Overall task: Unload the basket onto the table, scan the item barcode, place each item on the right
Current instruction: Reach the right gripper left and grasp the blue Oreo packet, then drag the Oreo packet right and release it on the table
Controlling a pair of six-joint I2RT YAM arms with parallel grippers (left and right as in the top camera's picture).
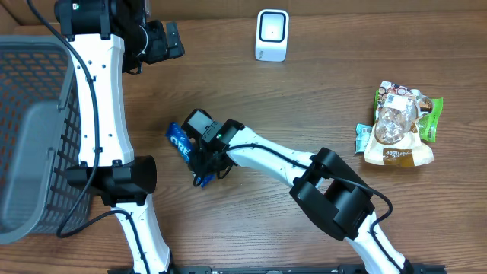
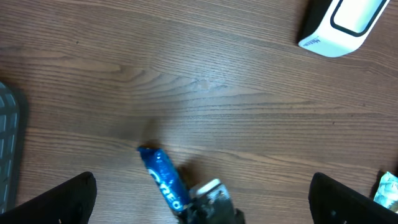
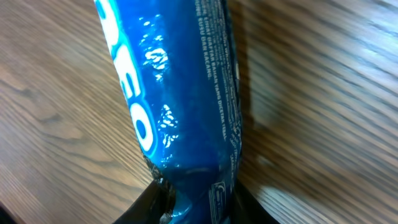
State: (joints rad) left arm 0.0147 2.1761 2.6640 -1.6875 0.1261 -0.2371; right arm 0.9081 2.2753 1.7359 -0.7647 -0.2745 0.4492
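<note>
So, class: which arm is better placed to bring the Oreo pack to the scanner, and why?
Right: the right tool is closed on one end of the Oreo pack; the left tool stands open and empty, away from it, though nearer the scanner.

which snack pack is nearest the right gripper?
The blue Oreo pack mid-table: it sits between the right gripper fingers. The tan and green packs lie piled apart at the table's right side.

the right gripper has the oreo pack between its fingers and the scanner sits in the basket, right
Not quite. The scanner stands on the table, well clear of the basket, as the overhead view shows. The right gripper does have the oreo pack between its fingers.
</note>
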